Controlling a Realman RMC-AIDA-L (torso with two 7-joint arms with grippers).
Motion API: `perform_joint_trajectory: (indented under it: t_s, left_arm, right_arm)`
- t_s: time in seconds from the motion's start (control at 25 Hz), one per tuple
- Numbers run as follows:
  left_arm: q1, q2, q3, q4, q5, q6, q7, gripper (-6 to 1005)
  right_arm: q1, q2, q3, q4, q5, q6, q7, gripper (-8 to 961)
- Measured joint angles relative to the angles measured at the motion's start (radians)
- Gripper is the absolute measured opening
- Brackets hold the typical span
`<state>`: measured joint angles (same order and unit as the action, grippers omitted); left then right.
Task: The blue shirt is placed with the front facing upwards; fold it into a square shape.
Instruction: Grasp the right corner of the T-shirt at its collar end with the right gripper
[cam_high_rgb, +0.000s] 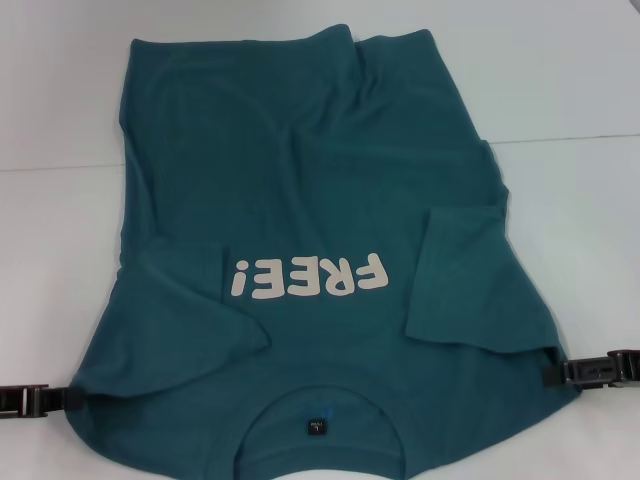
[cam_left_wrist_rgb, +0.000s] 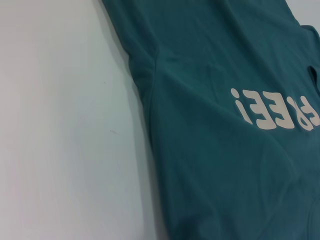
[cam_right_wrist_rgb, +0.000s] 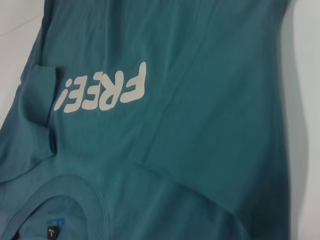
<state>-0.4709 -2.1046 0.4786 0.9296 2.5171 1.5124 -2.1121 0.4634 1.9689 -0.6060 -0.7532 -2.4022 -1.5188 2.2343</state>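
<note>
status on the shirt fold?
Left gripper and right gripper at blue shirt's shoulders. Shirt face up, both sleeves folded in. Nothing in the way.

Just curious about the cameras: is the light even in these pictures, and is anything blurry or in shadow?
Head view: soft, even light on the shirt, no glare, the "FREE!" print crisp; left end effector and right end effector sit at the shirt's near corners. Left wrist view: a soft shadow edges the shirt on the white table. Right wrist view: the collar label is slightly soft.
</note>
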Motion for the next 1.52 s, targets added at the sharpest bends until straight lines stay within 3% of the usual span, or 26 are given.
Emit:
perform_joint_trajectory:
  t_s: [0.88,1.52]
  left_arm:
    - [0.0,-0.002,0.0,0.0,0.0,0.0,0.003,8]
    - [0.0,-0.003,0.002,0.0,0.0,-0.003,0.005,8]
  right_arm:
    - [0.029,0.015,-0.003,0.0,-0.014,-0.005,-0.004,911]
    - [0.075,0.04,-0.015,0.0,-0.014,-0.001,-0.012,910]
